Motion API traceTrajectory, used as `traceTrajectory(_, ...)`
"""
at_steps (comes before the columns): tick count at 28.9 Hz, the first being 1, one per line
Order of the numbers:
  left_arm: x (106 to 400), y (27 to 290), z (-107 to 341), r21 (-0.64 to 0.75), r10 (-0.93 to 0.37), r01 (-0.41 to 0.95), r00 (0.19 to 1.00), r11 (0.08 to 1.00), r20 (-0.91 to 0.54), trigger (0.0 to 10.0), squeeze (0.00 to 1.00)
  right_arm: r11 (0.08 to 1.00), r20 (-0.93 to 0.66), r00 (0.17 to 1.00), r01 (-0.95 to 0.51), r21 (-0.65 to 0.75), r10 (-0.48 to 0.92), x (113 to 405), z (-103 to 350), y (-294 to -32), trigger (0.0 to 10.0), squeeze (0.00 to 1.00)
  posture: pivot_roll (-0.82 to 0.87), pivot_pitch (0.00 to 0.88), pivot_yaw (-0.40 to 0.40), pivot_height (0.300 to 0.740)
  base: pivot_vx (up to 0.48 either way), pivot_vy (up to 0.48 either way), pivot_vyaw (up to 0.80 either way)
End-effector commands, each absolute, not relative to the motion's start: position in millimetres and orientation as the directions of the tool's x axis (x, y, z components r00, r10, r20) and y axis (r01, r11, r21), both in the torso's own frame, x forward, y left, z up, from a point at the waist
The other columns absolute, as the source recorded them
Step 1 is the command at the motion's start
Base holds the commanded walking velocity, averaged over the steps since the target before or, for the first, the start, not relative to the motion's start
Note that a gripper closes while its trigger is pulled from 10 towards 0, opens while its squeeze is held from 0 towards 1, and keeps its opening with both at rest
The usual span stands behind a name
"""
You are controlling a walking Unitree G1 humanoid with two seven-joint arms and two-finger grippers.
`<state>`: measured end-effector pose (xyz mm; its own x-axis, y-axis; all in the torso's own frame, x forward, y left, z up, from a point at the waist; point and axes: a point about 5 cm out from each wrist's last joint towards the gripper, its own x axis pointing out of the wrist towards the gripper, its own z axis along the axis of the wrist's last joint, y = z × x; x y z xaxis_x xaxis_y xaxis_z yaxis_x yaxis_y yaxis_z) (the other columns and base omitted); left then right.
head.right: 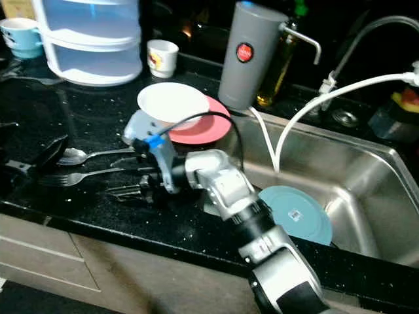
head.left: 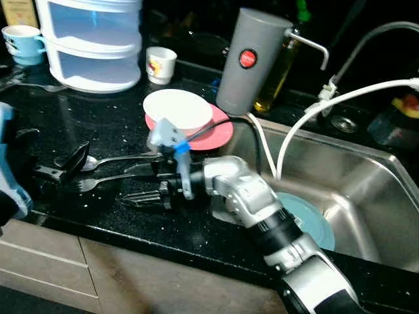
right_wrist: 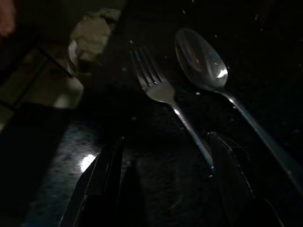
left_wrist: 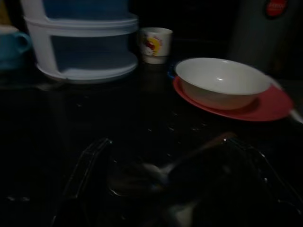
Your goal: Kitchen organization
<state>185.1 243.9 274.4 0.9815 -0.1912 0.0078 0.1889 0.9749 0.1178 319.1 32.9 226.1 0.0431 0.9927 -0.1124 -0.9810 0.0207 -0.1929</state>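
A metal fork [head.left: 98, 182] and a spoon [head.left: 99, 160] lie side by side on the black counter [head.left: 98, 124]. My right gripper [head.left: 129, 185] reaches in from the sink side, low over the counter. It is open, its fingers either side of the fork's handle end. In the right wrist view the fork [right_wrist: 163, 92] and spoon [right_wrist: 201, 61] lie just ahead of the spread fingers. My left gripper [head.left: 64, 165] is open at the utensils' head ends, close to the spoon's bowl.
A white bowl [head.left: 177, 108] sits on a pink plate [head.left: 221, 133] behind the utensils. A teal plate [head.left: 311, 222] lies in the steel sink [head.left: 366, 190]. Behind stand a grey filter jug [head.left: 252, 59], a small cup [head.left: 160, 64], a white tiered container [head.left: 91, 42] and a blue mug [head.left: 23, 42].
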Motion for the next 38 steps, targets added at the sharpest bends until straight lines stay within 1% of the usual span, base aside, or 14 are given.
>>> traceTrajectory(1,169,243,267,0.111,-0.268,0.277,0.960,0.955,-0.085,10.0,0.00,0.053,-0.120,0.082,-0.973,-0.224,0.989,327,228,40,10.0,0.00,0.26,0.010,-0.218,0.740,0.000,0.000,0.00)
traceTrajectory(4,163,248,266,0.116,-0.263,0.276,0.958,0.954,-0.119,10.0,0.00,0.068,-0.113,0.096,-0.970,-0.233,0.989,329,230,43,10.0,0.00,0.27,0.015,-0.228,0.740,0.000,0.000,0.00)
traceTrajectory(5,153,257,270,0.138,-0.242,0.263,0.958,0.955,-0.152,10.0,0.00,0.083,-0.085,0.105,-0.971,-0.224,0.991,331,235,46,10.0,0.00,0.28,0.018,-0.235,0.740,0.000,0.000,0.00)
traceTrajectory(8,143,264,274,0.154,-0.239,0.270,0.951,0.950,-0.194,10.0,0.00,0.086,-0.065,0.103,-0.972,-0.219,0.993,333,239,49,10.0,0.00,0.29,0.019,-0.238,0.740,0.000,0.000,0.00)
traceTrajectory(9,134,266,275,0.163,-0.251,0.296,0.936,0.941,-0.246,10.0,0.00,0.074,-0.063,0.090,-0.972,-0.224,0.994,334,240,51,10.0,0.00,0.30,0.024,-0.245,0.740,0.000,0.000,0.00)
traceTrajectory(15,120,270,275,0.159,-0.255,0.318,0.912,0.935,-0.322,10.0,0.00,0.031,-0.078,0.050,-0.973,-0.230,0.996,334,238,56,10.0,0.00,0.30,0.026,-0.250,0.740,0.000,0.000,0.00)
traceTrajectory(18,114,271,273,0.153,-0.255,0.331,0.891,0.931,-0.376,10.0,0.00,0.012,-0.143,0.049,-0.969,-0.248,0.988,335,232,59,10.0,0.00,0.30,0.025,-0.250,0.740,0.000,0.000,0.00)
traceTrajectory(22,111,270,274,0.151,-0.266,0.347,0.880,0.926,-0.393,10.0,0.00,-0.002,-0.203,0.056,-0.962,-0.274,0.978,335,226,60,10.0,0.00,0.30,0.025,-0.250,0.740,0.000,0.000,0.00)
traceTrajectory(24,111,270,274,0.147,-0.271,0.353,0.876,0.924,-0.400,10.0,0.00,-0.018,-0.279,0.064,-0.960,-0.280,0.958,337,219,58,10.0,0.00,0.30,0.023,-0.247,0.740,0.000,0.000,0.00)
traceTrajectory(31,111,270,274,0.147,-0.271,0.353,0.876,0.924,-0.400,10.0,0.00,-0.018,-0.279,0.064,-0.960,-0.280,0.958,337,219,58,10.0,0.00,0.30,0.023,-0.247,0.740,0.000,0.000,0.00)
traceTrajectory(32,111,271,274,0.147,-0.270,0.352,0.876,0.924,-0.400,10.0,0.00,-0.017,-0.329,0.075,-0.963,-0.270,0.941,339,214,56,1.8,0.00,0.30,0.022,-0.246,0.740,0.000,0.000,0.00)
traceTrajectory(33,114,270,274,0.146,-0.274,0.354,0.878,0.924,-0.393,10.0,0.00,-0.028,-0.396,0.073,-0.970,-0.243,0.915,341,206,52,0.0,0.00,0.30,0.019,-0.244,0.740,0.000,0.000,0.00)
traceTrajectory(36,118,269,274,0.142,-0.285,0.360,0.879,0.922,-0.381,10.0,0.00,-0.035,-0.465,0.067,-0.978,-0.207,0.883,343,198,47,0.0,0.00,0.30,0.019,-0.244,0.740,0.000,0.000,0.00)
traceTrajectory(38,119,268,273,0.139,-0.291,0.365,0.879,0.921,-0.379,10.0,0.00,-0.036,-0.477,0.064,-0.980,-0.197,0.876,343,197,45,0.0,0.00,0.29,0.013,-0.236,0.740,0.000,0.000,0.00)
